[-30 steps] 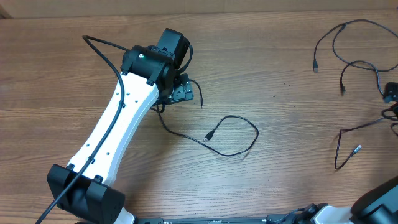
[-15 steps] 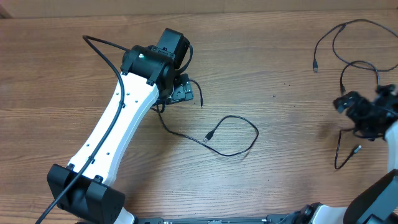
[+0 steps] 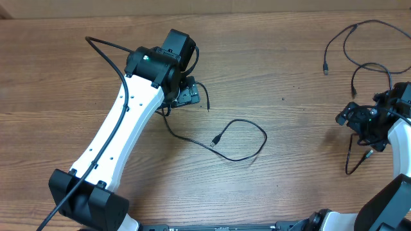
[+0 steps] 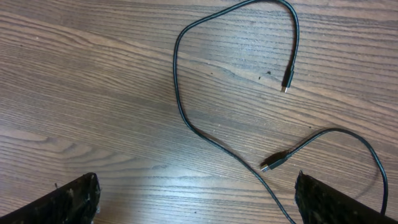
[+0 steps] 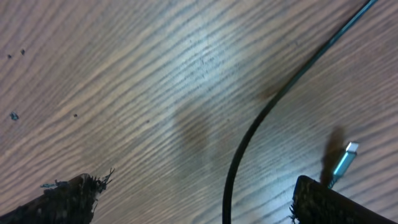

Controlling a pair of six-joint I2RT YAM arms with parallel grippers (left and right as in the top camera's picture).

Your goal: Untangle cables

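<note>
Right claw (image 5: 196, 199) spread astride cable (image 5: 261, 124)

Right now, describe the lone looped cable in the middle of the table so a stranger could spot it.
On the brown wooden table, find the white left arm; the thin black looped cable starts by its gripper and curls rightward across mid-table. It ends in a small plug and lies alone, while the other thin black cables cluster at the far right edge.
</note>
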